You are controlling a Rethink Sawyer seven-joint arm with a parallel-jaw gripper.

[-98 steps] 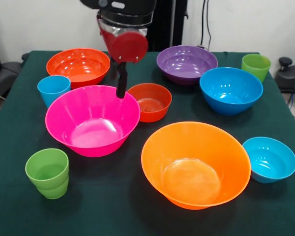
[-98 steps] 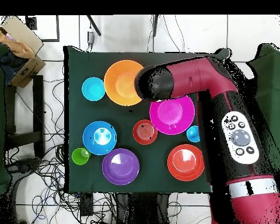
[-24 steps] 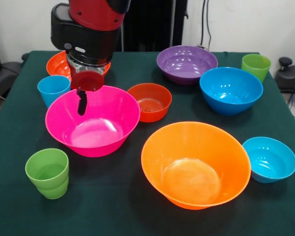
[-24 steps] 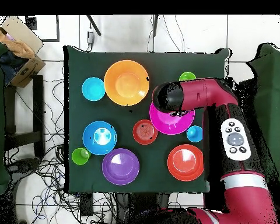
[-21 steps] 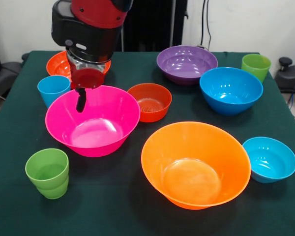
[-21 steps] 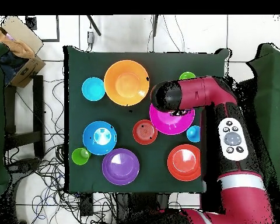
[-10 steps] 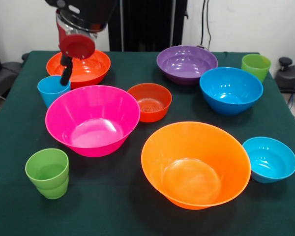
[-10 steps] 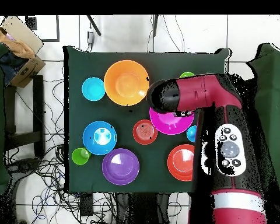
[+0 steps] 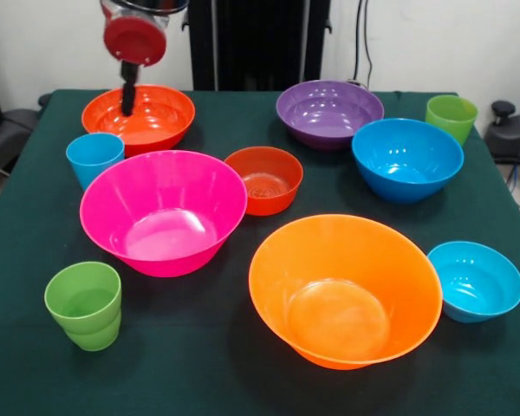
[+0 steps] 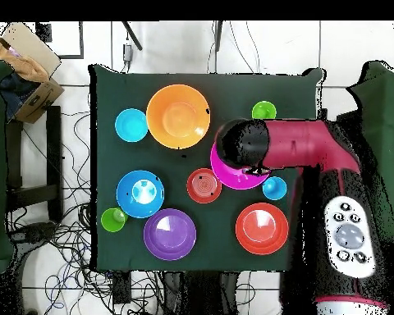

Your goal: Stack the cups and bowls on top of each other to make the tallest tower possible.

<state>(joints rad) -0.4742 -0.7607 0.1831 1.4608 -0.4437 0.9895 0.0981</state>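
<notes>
Seven bowls sit unstacked. Whether the gripper [image 9: 128,97] is open or closed cannot be told; it hangs over the medium red bowl [image 9: 139,117], with the pink bowl [image 9: 163,211] below it in the front view.

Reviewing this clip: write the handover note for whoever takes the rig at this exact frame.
Gripper: raised over the medium red-orange bowl, carrying nothing visible; open or shut cannot be told.
Bowls: large pink, large orange, purple, blue, small red-orange and small blue each stand apart on the table.
Cups: sky blue, two lime green; the front lime green is a single cup.
Done: no tower begun.
Left: all stacking of bowls and cups.
</notes>
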